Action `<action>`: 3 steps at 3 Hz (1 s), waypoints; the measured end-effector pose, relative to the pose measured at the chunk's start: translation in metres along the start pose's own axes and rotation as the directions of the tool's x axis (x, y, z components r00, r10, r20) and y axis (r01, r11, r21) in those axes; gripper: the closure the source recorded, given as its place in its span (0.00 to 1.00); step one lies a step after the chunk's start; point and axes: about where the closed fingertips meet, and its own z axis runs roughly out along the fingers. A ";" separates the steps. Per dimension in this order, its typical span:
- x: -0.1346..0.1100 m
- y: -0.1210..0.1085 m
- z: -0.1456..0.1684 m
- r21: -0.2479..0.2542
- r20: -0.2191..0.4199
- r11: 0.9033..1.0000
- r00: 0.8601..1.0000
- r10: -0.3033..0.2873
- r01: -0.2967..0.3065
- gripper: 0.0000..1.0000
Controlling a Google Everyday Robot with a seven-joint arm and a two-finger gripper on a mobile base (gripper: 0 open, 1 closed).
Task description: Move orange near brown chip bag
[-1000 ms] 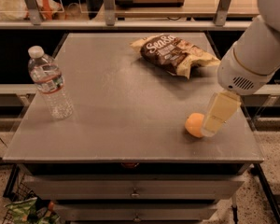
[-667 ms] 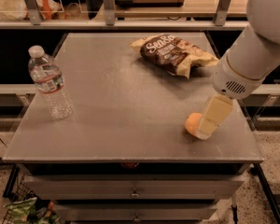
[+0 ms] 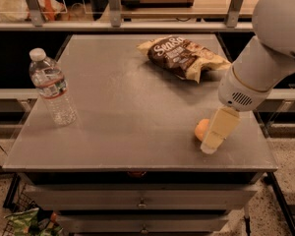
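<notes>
The orange [image 3: 201, 129] sits on the grey table near the front right corner. My gripper [image 3: 210, 144] reaches down right beside it, its cream-coloured finger covering the orange's right side and hovering just above the table. The brown chip bag [image 3: 183, 57] lies crinkled at the back of the table, well behind the orange and apart from it.
A clear plastic water bottle [image 3: 52, 88] stands upright at the left side of the table [image 3: 123, 117]. My white arm [image 3: 265, 58] hangs over the right edge. Drawers sit under the tabletop. A green bag [image 3: 27, 222] lies on the floor at lower left.
My arm has shifted slightly left and down toward the orange. The orange, bag and bottle have not moved.
</notes>
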 end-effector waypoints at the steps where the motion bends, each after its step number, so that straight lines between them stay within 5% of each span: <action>1: -0.001 0.011 0.004 -0.028 0.000 1.000 1.000 0.008 -0.008 0.00; 3: 0.002 0.028 0.009 -0.086 0.012 0.996 1.000 -0.003 0.004 0.42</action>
